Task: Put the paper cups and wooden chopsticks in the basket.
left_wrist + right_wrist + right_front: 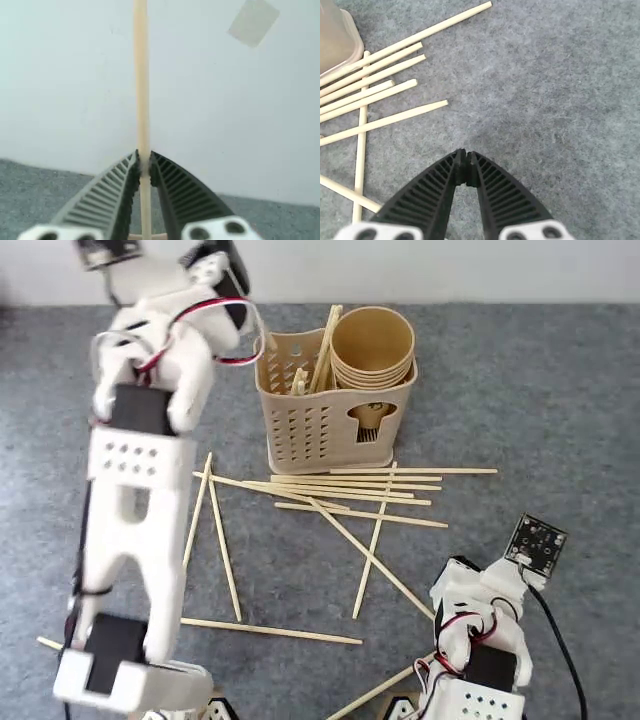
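One chopstick [141,75] is clamped in the left pincer [144,167] (right pincer [466,167] clenched, empty).

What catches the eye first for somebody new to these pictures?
Many loose chopsticks lie scattered on the grey table in front of the basket, which holds stacked paper cups. The left gripper is shut on one chopstick; the right gripper hangs shut over the table.

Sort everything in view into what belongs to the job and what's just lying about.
Job: basket; stacked paper cups inside it; loose chopsticks in front of it; one chopstick gripped in the left claw.
Just there: grey mat; pale patch on the wall.
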### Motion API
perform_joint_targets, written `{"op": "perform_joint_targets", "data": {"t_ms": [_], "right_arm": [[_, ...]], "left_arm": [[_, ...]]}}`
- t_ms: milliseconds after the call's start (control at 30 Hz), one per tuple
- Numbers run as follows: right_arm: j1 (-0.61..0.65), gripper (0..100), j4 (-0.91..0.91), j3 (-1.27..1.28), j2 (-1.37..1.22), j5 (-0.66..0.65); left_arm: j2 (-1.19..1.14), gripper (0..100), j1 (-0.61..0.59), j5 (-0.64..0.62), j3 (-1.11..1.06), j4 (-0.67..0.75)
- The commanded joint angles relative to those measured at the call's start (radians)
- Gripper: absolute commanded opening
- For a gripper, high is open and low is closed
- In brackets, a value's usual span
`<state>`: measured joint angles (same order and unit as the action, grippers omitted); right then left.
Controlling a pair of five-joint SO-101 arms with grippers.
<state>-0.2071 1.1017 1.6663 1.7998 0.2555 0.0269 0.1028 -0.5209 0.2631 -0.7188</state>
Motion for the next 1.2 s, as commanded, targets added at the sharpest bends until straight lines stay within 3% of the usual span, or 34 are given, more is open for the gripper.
{"op": "perform_joint_targets", "data": {"t_ms": [0,100,267,633,767,900,1167], "right_arm": [[-0.007,0.9,0.002,0.015,0.015,0.006],[-0.007,0.9,0.001,0.015,0.015,0.006],[-0.007,0.9,0.001,0.015,0.015,0.006],[-0.007,0.9,0.002,0.015,0.015,0.005],[-0.007,0.9,0.005,0.015,0.015,0.005],[-0.007,0.9,0.007,0.015,0.015,0.005],[-0.007,0.9,0.008,0.015,0.015,0.005]], "left_arm": [[-0.074,4,0.008,0.06,0.018,0.041],[-0.109,11,0.006,0.083,0.013,0.025],[-0.072,19,0.012,0.087,0.038,-0.13],[0.103,19,-0.029,0.092,0.039,-0.575],[0.101,19,-0.074,0.17,-0.001,-0.687],[0.101,19,-0.133,0.189,-0.143,-0.677],[0.101,19,-0.176,0.302,-0.549,-0.41]]}}
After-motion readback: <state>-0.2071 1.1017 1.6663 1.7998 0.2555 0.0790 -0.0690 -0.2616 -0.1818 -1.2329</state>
